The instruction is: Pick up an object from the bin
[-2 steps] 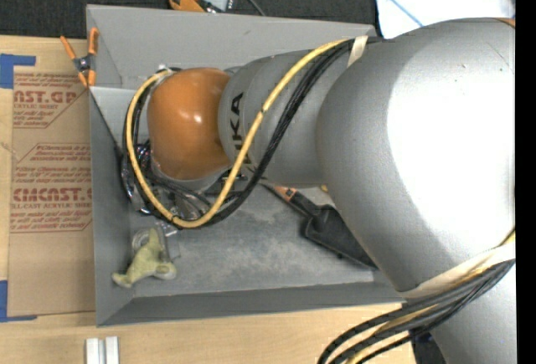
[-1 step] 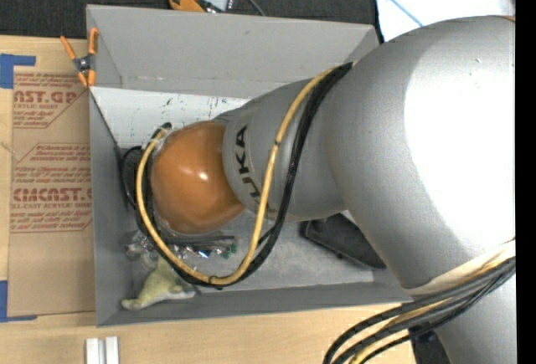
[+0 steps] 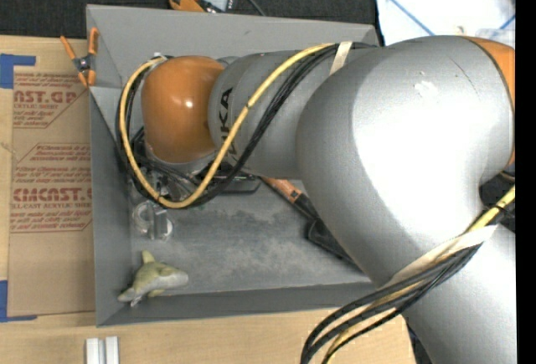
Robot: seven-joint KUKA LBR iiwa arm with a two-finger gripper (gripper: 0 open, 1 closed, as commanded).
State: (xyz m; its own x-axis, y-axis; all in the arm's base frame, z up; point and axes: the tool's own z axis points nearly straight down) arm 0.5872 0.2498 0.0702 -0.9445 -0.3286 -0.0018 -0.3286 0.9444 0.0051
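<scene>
Guessing it's early days: nothing visibly lifted, and the gripper point(image 3: 157, 191) sits tucked under the arm's orange cover point(image 3: 176, 107), so can't tell if it's open or shut. Clear glassy thing point(image 3: 151, 220) just below it, pale toy fish point(image 3: 152, 279) further below. Bin wall point(image 3: 105, 187) crowds its left; bare floor point(image 3: 243, 245) opens to its right.

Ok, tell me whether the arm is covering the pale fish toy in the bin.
No: the pale fish toy lies uncovered in the lower-left corner of the bin, apart from the arm.
</scene>
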